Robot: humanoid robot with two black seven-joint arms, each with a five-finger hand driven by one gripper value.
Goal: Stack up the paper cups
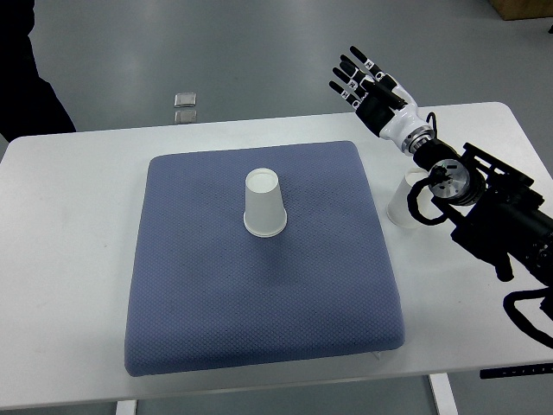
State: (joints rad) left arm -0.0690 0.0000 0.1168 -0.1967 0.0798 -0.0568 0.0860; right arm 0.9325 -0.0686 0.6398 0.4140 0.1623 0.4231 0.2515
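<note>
One white paper cup stands upside down near the middle of the blue pad. A second white cup rests on the white table just right of the pad, partly hidden behind my right forearm. My right hand is raised beyond the table's far edge, well above and behind that cup, fingers spread and holding nothing. No left arm shows.
The white table carries the pad. Its far edge runs just under my right hand. A small metal floor fitting lies on the grey floor behind it. A dark shape fills the top left corner.
</note>
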